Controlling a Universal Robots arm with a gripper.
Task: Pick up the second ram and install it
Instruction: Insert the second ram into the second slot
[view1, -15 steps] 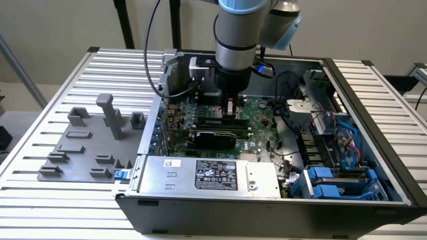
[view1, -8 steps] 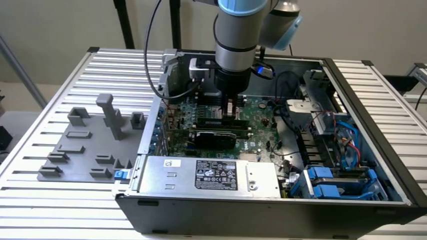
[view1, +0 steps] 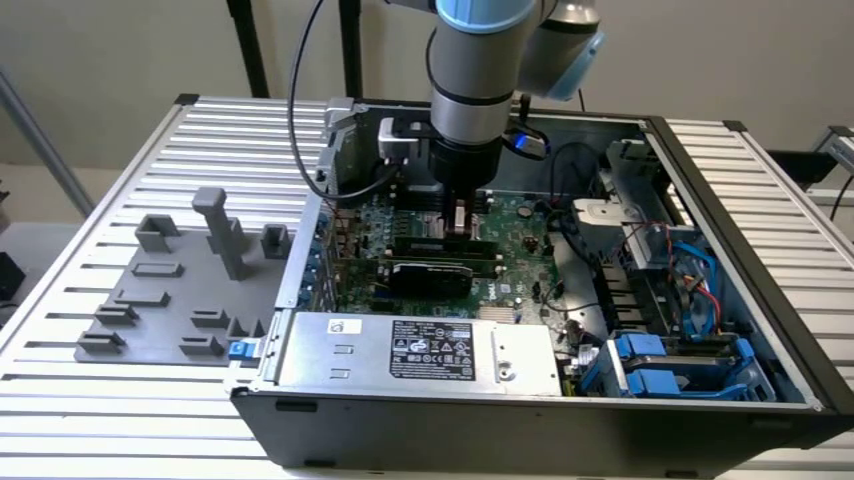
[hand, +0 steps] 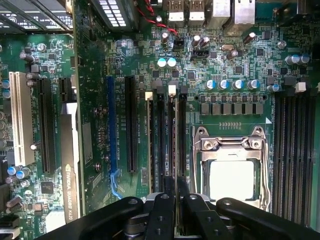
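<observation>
Straight down inside the computer case (view1: 694, 180), claw (hand: 172, 200) clamped on the second ram (hand: 171, 145), upright over its motherboard (hand: 240, 75) slot.

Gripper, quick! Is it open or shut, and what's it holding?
Gripper: shut on the second ram, held edge-on over the motherboard's slots.

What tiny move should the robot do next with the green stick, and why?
Probably a small push straight down. The tool seems to grip the second ram edge-on, lined up along a memory slot next to the processor socket. Whether it is fully seated cannot be told.
</observation>
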